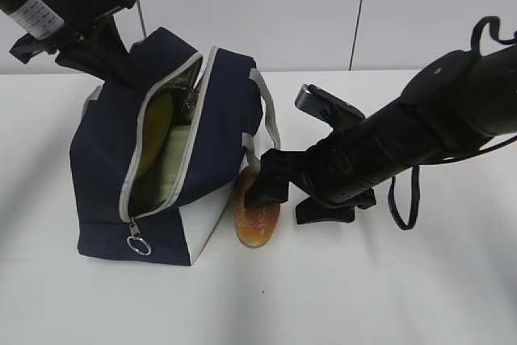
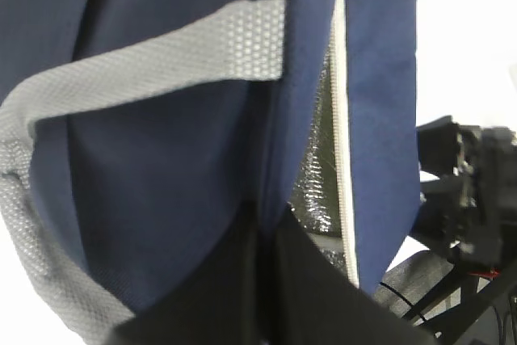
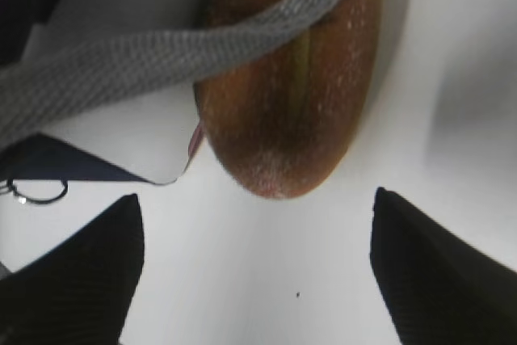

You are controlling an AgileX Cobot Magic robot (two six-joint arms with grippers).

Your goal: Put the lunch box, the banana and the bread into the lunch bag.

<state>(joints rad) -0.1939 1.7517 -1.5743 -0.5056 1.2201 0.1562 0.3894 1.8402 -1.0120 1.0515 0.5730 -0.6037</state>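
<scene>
Bread (image 1: 257, 214), judged soft, light and easily crushed, is best pinched gently across its middle by the spread right claw (image 3: 258, 272), while the bag's edge is pinched by the left claw (image 2: 262, 280).

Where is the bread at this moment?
In the exterior view the bread lies on the white table, just right of the lunch bag by its white panel, with the open right gripper close beside it.

a white table (image 1: 388, 296) runs back to a pale panelled wall (image 1: 283, 6) with dark vertical seams.
</scene>
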